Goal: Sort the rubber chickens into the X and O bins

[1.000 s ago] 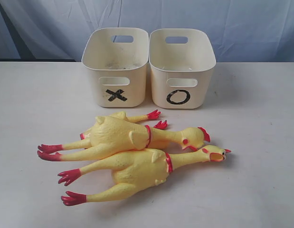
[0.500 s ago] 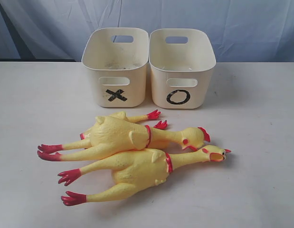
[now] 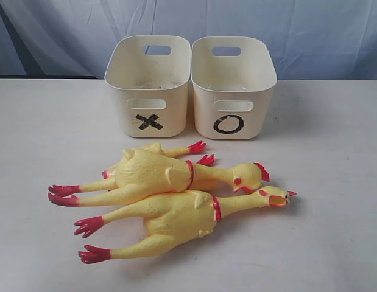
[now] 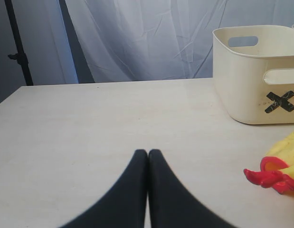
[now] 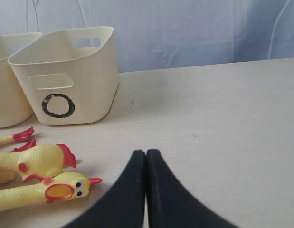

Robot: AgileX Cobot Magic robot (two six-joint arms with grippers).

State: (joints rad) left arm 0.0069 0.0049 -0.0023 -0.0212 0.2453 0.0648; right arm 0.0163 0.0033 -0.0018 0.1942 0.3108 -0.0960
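**Two bins and three chicken pieces counted; both claws closed on nothing**

Two cream-white bins are seen side by side at the far part of the table (image 3: pixel 334 182), their near walls almost touching. The X bin (image 3: pixel 170 118) is placed on the left and the O bin (image 3: pixel 255 115) on the right. No chicken is seen inside either one.

Three yellow chicken pieces are counted, all lying on the table in front of the bins. Two are whole. The upper chicken (image 3: pixel 155 173) and the lower chicken (image 3: pixel 182 216) are laid lengthwise, touching along their bodies, with red feet pointing left and heads pointing right. The lower one's beak is open. A third body (image 3: pixel 153 148) is partly hidden behind the upper chicken, with its two red feet pointing right, towards the O bin. Its other end cannot be made out.

The left gripper (image 4: pixel 147 153) is seen with its black fingers pressed together. Nothing is held, and it hangs over bare table, apart from the X bin and from a red foot (image 4: pixel 265 176) beside it.

The right gripper (image 5: pixel 146 153) is likewise closed tip to tip on nothing. It is placed near the two chicken heads, though neither is touched.
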